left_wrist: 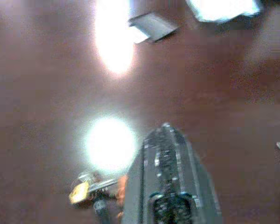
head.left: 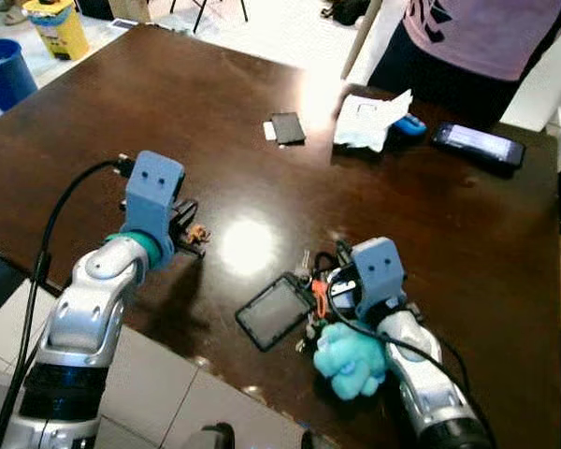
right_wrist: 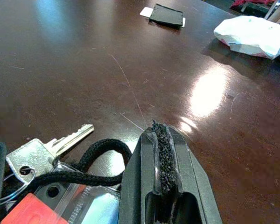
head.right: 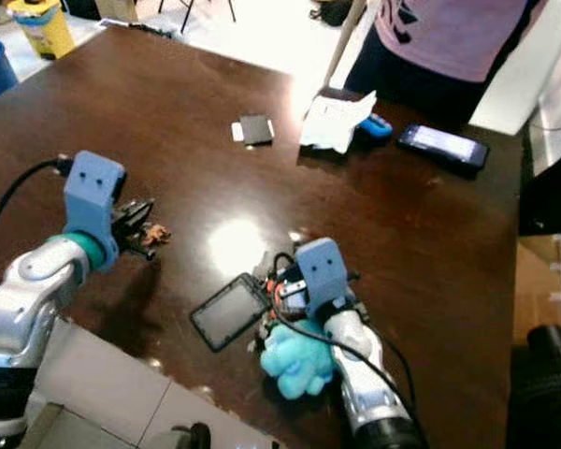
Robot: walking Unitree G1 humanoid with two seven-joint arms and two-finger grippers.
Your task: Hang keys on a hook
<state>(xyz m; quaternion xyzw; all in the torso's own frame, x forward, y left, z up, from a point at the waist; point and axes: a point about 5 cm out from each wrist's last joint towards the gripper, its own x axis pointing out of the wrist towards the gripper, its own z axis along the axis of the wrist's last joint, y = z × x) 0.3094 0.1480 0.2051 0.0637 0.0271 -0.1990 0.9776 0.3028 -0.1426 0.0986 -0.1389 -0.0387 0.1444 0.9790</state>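
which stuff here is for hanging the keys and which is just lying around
For the job:
keys on a black cord
card holder
teal plush charm
small bunch at the left gripper
right gripper

Lying about:
phone
crumpled paper
black wallet

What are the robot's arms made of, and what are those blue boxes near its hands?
Each arm is a rounded silver shell. The left arm has a teal ring at the wrist; both carry a light blue box with two small dark dots, like the one on the right arm. Black cables loop to each box. The left gripper and right gripper have black fingers.
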